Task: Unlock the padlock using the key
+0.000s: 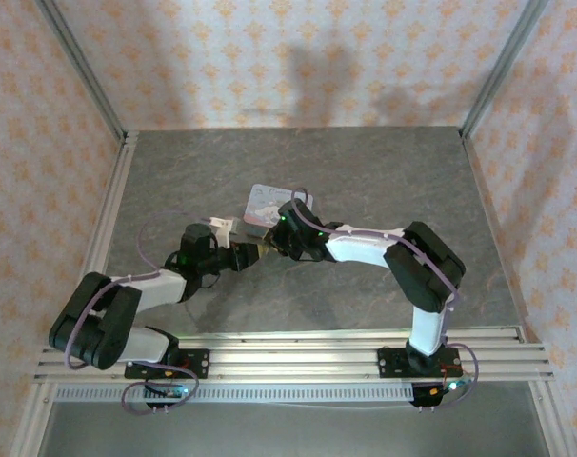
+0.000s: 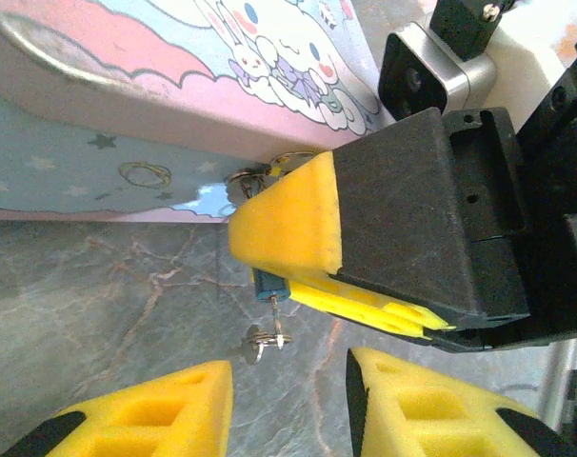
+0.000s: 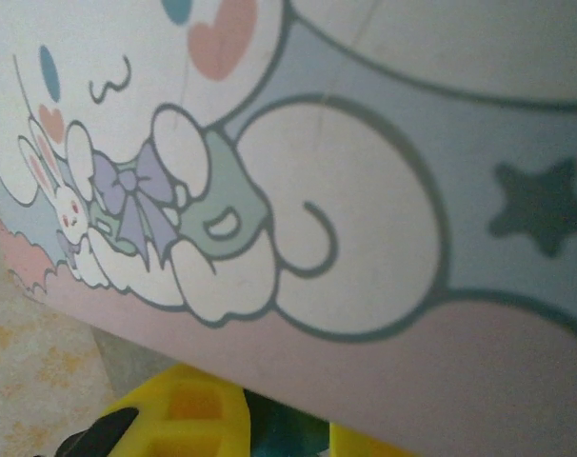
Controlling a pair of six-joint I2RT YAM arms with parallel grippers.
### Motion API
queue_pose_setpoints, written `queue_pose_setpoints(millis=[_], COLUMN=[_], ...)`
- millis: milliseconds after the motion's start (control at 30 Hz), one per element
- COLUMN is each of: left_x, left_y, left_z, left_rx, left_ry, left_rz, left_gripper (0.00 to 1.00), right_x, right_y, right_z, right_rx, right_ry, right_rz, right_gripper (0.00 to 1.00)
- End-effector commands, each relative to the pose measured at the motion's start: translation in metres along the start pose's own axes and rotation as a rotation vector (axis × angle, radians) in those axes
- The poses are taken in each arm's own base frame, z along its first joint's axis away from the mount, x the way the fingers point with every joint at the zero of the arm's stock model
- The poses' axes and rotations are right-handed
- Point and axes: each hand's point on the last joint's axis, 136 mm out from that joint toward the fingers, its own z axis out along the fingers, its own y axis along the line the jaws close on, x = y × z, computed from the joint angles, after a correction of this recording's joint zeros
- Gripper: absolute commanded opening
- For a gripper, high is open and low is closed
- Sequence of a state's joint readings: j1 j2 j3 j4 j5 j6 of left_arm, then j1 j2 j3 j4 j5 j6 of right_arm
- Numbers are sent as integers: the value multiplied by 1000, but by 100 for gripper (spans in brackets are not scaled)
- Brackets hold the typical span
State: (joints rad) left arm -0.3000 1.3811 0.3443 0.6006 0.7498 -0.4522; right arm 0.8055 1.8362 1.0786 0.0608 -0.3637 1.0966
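The right gripper point(image 2: 262, 268) is closed on the padlock point(image 2: 262, 285). Its two yellow pads point(image 2: 288, 219) press the small teal-blue body from both sides, and only one corner of the body shows between them. The padlock is held just beside the lower edge of the tin point(image 2: 127, 86), above the grey table point(image 2: 98, 305). In the right wrist view a bit of the same teal colour shows between the yellow fingers, under the printed lid.

The key point(image 2: 269, 328) sticks out of the free end of the padlock. Its thin shaft points toward the left gripper point(image 2: 288, 367), and there is a small ring at its outer end. How deep it sits in the lock, I cannot tell.

The left gripper is partly open and holds nothing. The key lies just in front of the gap between its fingertips point(image 2: 208, 381), near them but not touching.
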Motion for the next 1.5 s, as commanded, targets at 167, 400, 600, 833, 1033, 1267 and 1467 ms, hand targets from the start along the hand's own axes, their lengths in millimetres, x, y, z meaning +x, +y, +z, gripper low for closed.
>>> queue_pose_setpoints(millis=[167,400,600,833,1033,1267,1467], left_x=[-21,-22,-19,-10,-9,-6,1], left_y=[-15,-11,-7,1,5,1,7], left_z=[11,17,20,22,25,25,21], left_rx=[106,110,103,81,76,89,-2], left_ry=[-44,-41,-31,-12,-8,11,36], left_rz=[-14,-14,-23,-19,-16,24,131], left_gripper=[35,30,28,28,24,0,0], right_x=[-5,-4,-5,-5,-4,-6,-7], right_y=[18,18,20,23,23,21,20], right_z=[-13,-12,-11,-10,-10,-7,-5], right_rx=[-79,-80,-85,-89,-85,-69,-47], right_ry=[1,9,10,14,18,12,11], right_rz=[42,48,54,58,60,76,89], right_gripper=[0,0,0,0,0,0,0])
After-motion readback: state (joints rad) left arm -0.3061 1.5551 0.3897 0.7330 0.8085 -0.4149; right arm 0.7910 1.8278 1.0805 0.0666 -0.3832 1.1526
